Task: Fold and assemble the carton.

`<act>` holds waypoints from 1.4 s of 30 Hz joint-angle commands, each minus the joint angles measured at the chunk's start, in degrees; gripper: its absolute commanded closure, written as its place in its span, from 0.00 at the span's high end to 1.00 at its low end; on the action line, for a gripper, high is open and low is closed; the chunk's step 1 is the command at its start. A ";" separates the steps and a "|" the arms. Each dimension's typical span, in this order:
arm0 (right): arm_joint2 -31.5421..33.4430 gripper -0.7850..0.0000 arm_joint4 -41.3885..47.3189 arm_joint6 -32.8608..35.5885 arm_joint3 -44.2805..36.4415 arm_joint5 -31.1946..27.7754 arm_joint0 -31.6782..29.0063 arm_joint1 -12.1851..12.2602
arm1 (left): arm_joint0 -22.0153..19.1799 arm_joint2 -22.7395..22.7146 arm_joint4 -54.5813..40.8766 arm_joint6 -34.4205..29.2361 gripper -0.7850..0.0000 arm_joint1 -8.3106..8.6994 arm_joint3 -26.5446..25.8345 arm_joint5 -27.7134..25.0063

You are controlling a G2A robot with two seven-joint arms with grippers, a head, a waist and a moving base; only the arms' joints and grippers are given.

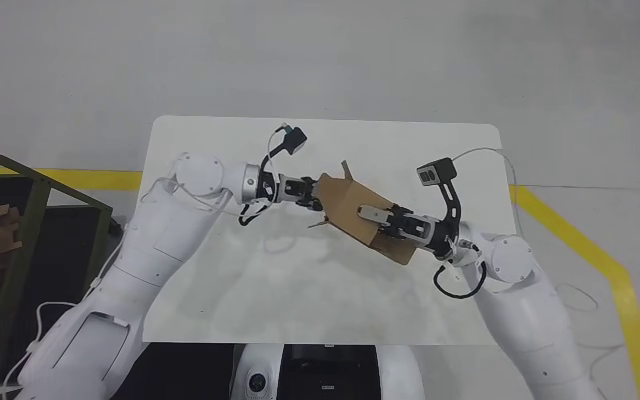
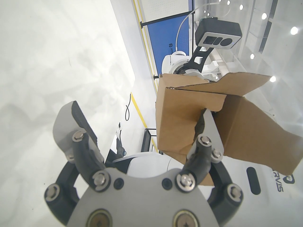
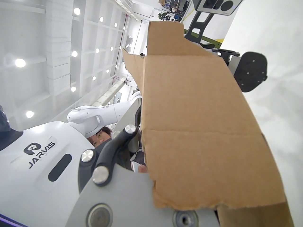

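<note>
Right gripper [image 1: 382, 214] has the brown cardboard carton [image 1: 345, 203], held up over the middle of the white table [image 1: 300, 290]. One finger lies on the top panel, its partner hidden beneath. From the right wrist, the carton [image 3: 194, 109] blocks only one of those fingers. Over at the left wrist, the left gripper [image 2: 139, 109] gapes wide, one finger [image 2: 209, 126] tucked behind an end flap, the other out in open air. Grey floor and a yellow line [image 1: 110, 180] lie beyond the table, with ceiling lights behind the carton.
</note>
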 commanded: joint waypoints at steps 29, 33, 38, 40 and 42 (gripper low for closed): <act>0.23 0.00 3.26 0.64 1.63 -0.69 0.54 0.25 | -0.16 -0.70 -0.89 0.57 1.00 -0.15 1.93 -0.83; 0.46 0.00 4.29 0.94 1.85 -1.03 0.48 0.28 | 0.56 -1.36 -1.29 0.41 1.00 0.03 1.75 -1.11; 0.46 0.00 5.31 1.14 2.02 -1.24 0.45 0.28 | 1.07 -1.66 -1.45 0.30 1.00 0.13 1.36 -1.28; 0.50 0.00 5.68 1.27 2.10 -1.36 0.47 0.29 | 1.13 -1.64 -1.55 0.30 1.00 0.11 1.29 -1.28; 0.56 0.00 5.97 1.43 2.19 -1.54 0.44 0.30 | 1.32 -1.82 -2.74 0.53 1.00 0.04 1.31 -2.05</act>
